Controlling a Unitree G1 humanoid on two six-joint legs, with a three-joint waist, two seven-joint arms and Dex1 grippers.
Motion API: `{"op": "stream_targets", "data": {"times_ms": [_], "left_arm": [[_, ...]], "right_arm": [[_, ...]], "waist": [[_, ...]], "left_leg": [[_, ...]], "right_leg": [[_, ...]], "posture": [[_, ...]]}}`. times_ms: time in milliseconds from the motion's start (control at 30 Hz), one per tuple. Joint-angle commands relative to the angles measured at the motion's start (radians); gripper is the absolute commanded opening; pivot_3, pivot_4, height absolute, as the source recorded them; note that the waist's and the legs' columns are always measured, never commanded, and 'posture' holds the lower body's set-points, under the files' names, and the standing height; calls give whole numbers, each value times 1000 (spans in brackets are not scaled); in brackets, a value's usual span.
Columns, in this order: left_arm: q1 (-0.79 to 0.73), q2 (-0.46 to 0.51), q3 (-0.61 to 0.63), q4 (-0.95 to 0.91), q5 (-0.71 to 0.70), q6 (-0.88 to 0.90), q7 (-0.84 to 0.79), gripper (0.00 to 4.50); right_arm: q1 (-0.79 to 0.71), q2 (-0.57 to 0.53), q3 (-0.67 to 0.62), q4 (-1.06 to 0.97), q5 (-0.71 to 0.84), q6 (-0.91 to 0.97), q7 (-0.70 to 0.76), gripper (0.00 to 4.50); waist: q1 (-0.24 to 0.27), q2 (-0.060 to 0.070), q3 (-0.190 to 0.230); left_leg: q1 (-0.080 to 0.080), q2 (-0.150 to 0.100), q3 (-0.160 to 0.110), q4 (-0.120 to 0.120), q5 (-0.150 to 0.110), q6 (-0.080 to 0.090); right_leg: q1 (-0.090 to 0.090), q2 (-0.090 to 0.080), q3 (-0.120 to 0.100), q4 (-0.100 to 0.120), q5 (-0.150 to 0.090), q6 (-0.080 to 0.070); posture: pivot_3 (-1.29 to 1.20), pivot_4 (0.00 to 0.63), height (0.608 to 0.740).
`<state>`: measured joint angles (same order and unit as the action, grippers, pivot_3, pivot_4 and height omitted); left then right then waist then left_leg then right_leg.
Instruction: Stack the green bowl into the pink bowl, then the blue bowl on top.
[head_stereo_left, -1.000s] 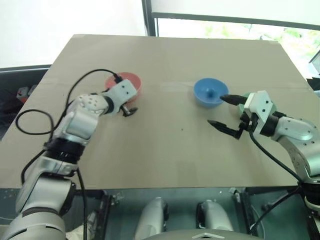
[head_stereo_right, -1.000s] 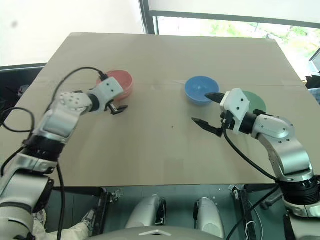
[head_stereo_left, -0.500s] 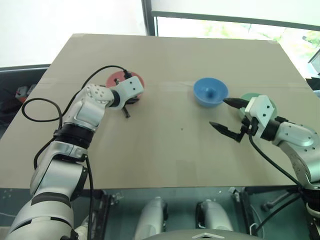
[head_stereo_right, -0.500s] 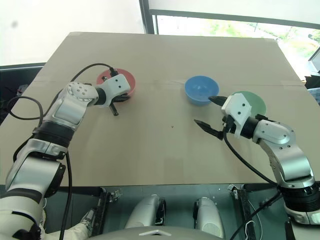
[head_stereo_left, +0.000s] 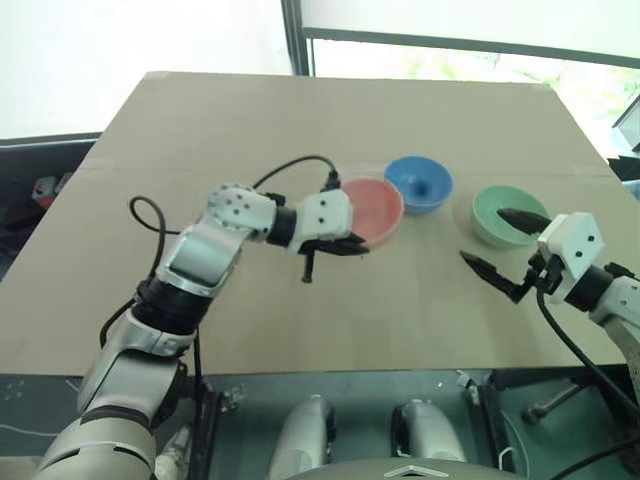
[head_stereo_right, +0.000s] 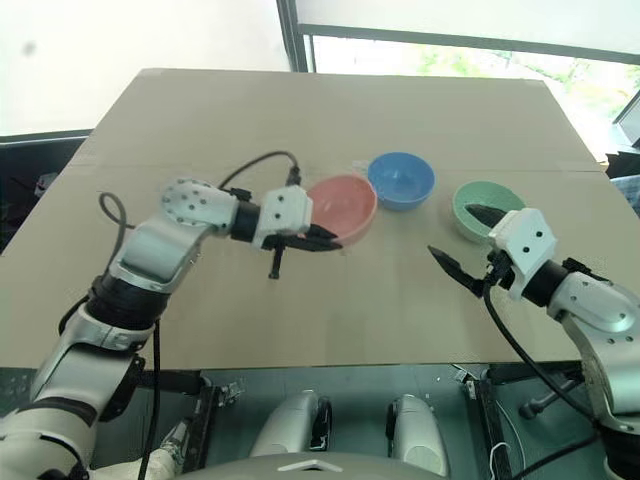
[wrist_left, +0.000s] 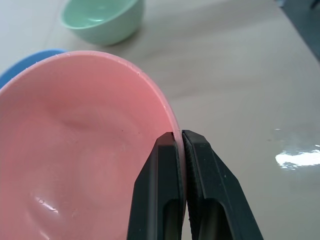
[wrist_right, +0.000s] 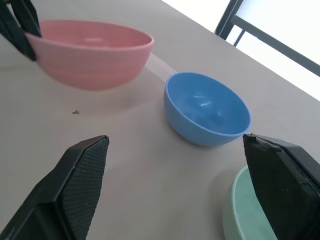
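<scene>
My left gripper (head_stereo_left: 345, 244) is shut on the near rim of the pink bowl (head_stereo_left: 374, 206), its two fingers (wrist_left: 167, 190) pinching the wall from inside and outside. The bowl sits mid-table and looks lifted slightly off the surface. Just behind and to its right stands the blue bowl (head_stereo_left: 419, 184), close to it but apart. The green bowl (head_stereo_left: 497, 217) rests further right. My right gripper (head_stereo_left: 499, 243) is open, hovering over the green bowl's near side with nothing between its fingers (wrist_right: 80, 175).
The tan cardboard-covered table (head_stereo_left: 250, 130) has bare room on the left half and along the front. Its front edge runs just below both arms. A black cable (head_stereo_left: 290, 165) loops over the left wrist. A window frame stands behind the far edge.
The left gripper shut on the pink bowl's rim and carried it right, up next to the blue bowl. The right arm drew back to the right, uncovering the green bowl.
</scene>
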<state>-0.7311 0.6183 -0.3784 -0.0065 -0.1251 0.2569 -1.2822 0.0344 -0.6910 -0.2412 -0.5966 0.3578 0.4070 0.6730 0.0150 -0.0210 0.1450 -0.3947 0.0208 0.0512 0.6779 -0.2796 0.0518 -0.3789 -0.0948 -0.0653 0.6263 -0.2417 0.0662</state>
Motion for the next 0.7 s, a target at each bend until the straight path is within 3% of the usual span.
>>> {"op": "stream_targets", "data": {"times_ms": [33, 67, 100, 200, 267, 300, 433, 500, 567, 700], "left_arm": [[-16, -31, -24, 44, 14, -63, -25, 23], [-19, -42, -26, 57, 3, -66, -38, 23], [-21, -54, -25, 71, -9, -69, -53, 731], [-27, -88, -19, 118, -13, -83, -63, 1450], [-25, -99, 0, 113, -33, -65, -66, 2225], [-19, -92, 18, 87, -61, -33, -79, 2350], [13, -37, 121, -28, -208, 135, -110, 3892], [38, -20, 198, -61, -242, 163, -49, 4405], [95, -54, 364, -90, -400, 241, 32, 4405], [233, -39, 480, -189, -396, 176, 130, 4405]], "right_arm": [[24, 3, -40, -79, 2, 17, -40, 4500], [34, 3, -43, -86, 0, 20, -46, 4500], [42, 3, -43, -89, -4, 22, -51, 4500], [53, 3, -38, -87, -12, 24, -64, 4500], [51, -8, -28, -67, -32, 20, -67, 4500], [42, -19, -19, -48, -53, 17, -69, 4500], [-15, -66, 31, 59, -155, -17, -74, 4500], [-50, -104, 82, 145, -223, -63, -56, 4500], [-119, -127, 147, 252, -275, -92, -34, 4500], [-238, -139, 244, 445, -343, -173, 16, 4500]], "waist": [[0, 0, 0], [0, 0, 0], [1, 0, 0], [2, 0, 0], [2, 0, 0], [2, 0, 0], [-4, 0, 0], [-5, 0, 0], [-7, 1, 0], [-12, 1, 1]], "left_leg": [[-1, 0, 0, 0, 0, 0], [-2, 0, 0, 1, 0, 1], [-3, 0, 0, 1, -1, 1], [-4, 0, 0, 1, -2, 3], [-4, -1, 0, 2, -2, 4], [-4, -1, 0, 2, -2, 4], [-4, 1, -1, 4, -2, 4], [-3, 2, 0, 4, -2, 4], [-2, 2, 0, 4, -2, 4], [-2, 2, 0, 4, -2, 4]], "right_leg": [[0, 0, 0, 0, 0, 0], [-1, 0, 0, 0, 0, 0], [-1, 0, 0, -1, 0, 0], [-1, -1, 0, -1, 0, 0], [-1, -1, 0, -2, 0, 0], [-1, -1, 0, -2, 0, 0], [-1, -1, 0, 0, 0, 0], [-1, -1, 1, 0, 0, 0], [-1, -1, 1, 0, 0, 0], [-1, -2, 1, -1, 0, 0]], "posture": [[0, 150, 740], [0, 150, 740], [0, 150, 740], [0, 150, 740], [0, 150, 740], [0, 150, 740], [0, 150, 740], [0, 150, 740], [0, 150, 740], [0, 150, 740]]}}
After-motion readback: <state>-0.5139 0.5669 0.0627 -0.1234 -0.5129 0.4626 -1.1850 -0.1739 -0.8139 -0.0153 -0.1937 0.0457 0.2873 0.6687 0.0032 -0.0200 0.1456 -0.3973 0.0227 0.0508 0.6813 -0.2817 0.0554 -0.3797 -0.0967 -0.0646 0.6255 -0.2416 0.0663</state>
